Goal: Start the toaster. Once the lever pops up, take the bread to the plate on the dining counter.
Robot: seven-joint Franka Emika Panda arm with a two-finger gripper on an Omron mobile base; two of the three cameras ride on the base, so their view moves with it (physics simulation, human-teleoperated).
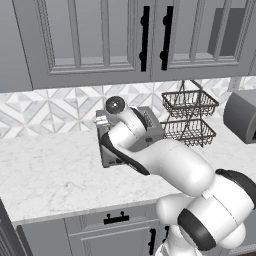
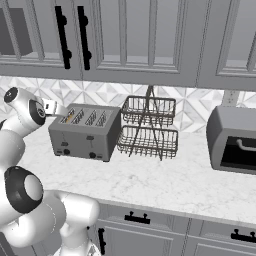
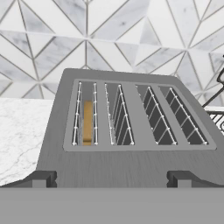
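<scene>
The grey four-slot toaster [image 2: 86, 131] stands on the marble worktop against the tiled wall; the arm covers most of it in the left base view [image 1: 152, 131]. Two small levers [image 2: 91, 142] and black knobs sit on its front. The tan bread [image 3: 87, 122] stands sunk in the leftmost slot of the toaster [image 3: 131, 83]. My gripper [image 3: 111, 180] hovers just above the toaster's front top edge, open, with nothing between its fingertips [image 3: 41, 179]. The hand [image 2: 51, 107] shows at the toaster's upper left corner. The plate and the dining counter are out of view.
A two-tier wire basket rack [image 2: 149, 127] stands right beside the toaster. Further right sits a toaster oven [image 2: 234, 140]. Wall cabinets [image 2: 135, 40] hang low overhead. Bare marble worktop [image 2: 165, 185] lies in front of the appliances.
</scene>
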